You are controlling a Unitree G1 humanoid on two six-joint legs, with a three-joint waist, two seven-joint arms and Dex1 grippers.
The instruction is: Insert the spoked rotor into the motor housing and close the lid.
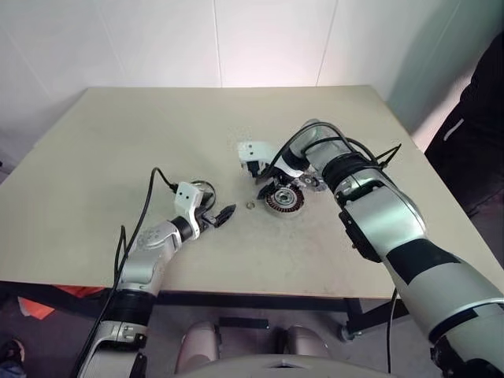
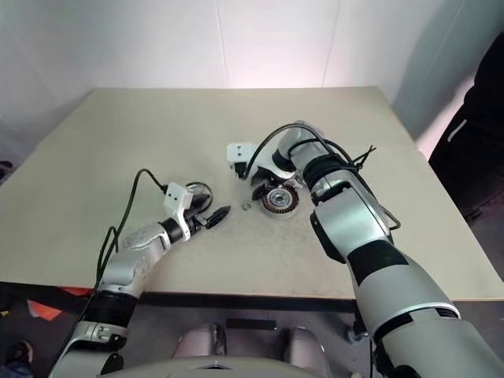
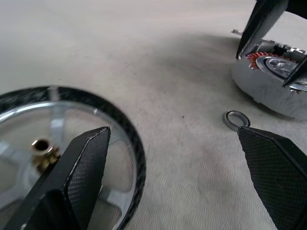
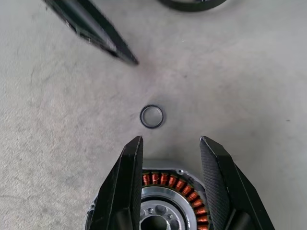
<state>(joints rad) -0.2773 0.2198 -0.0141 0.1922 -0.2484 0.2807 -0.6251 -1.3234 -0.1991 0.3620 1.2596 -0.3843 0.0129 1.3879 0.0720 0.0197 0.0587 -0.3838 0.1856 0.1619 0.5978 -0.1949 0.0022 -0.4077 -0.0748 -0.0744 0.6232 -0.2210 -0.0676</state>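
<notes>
The motor housing (image 1: 283,202), a silver puck with copper windings, lies on the table right of centre. My right gripper (image 4: 170,139) hovers just above its far-left edge, pointing down, open with nothing between the fingers. The spoked rotor (image 3: 129,143), a black ring with silver spokes and a brass hub, lies flat to the left, just behind my left gripper (image 1: 223,213). That gripper is wide open and empty, pointing toward the housing. A bit of grey metal (image 1: 313,183) peeks out behind my right wrist; I cannot tell whether it is the lid.
A tiny metal washer ring (image 4: 151,116) lies on the table between the two grippers, close to the housing. A person in dark clothing (image 1: 472,150) stands at the table's right edge. Bare tabletop (image 1: 157,134) stretches to the far left.
</notes>
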